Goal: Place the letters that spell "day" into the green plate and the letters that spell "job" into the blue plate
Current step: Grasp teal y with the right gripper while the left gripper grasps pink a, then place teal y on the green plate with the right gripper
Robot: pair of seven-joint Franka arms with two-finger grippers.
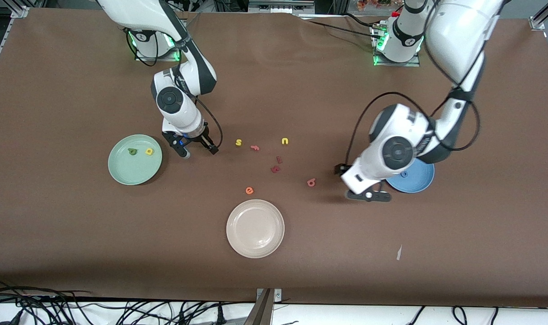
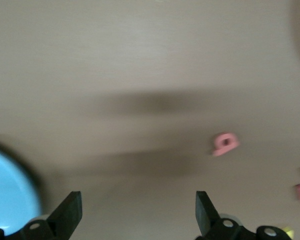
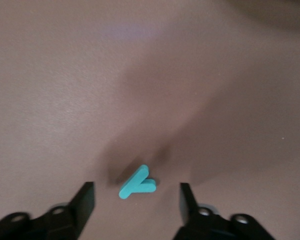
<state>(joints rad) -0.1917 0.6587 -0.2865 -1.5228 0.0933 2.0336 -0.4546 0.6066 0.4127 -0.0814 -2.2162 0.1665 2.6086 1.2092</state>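
1. Found the dark green d (image 1: 132, 151) and yellow a (image 1: 149, 151) lying flat, side by side, in the pale mint green plate (image 1: 120, 174), at about 9 o'clock in the front view.
2. Found the teal y (image 3: 136, 183) flat on the brown surface (image 1: 274, 280) at that plate's 3 o'clock, between the released fingers of the right claw (image 1: 199, 152), touching neither; hidden under that claw in the front view.
3. Found the blue ring o (image 1: 404, 174) in the blue plate (image 1: 423, 180), at 3 o'clock in the front view; saw much of that plate covered by the left arm (image 1: 395, 151).
4. Found the pink-red b (image 1: 311, 182) alone on the surface at the blue plate's 9 o'clock, well apart from it.
5. Saw the left claw (image 1: 368, 195) released and empty, well above the surface at the blue plate's 8 o'clock, just beside its rim.
6. Noted small, matte, flat-cut letters and smooth round plates with raised rims.
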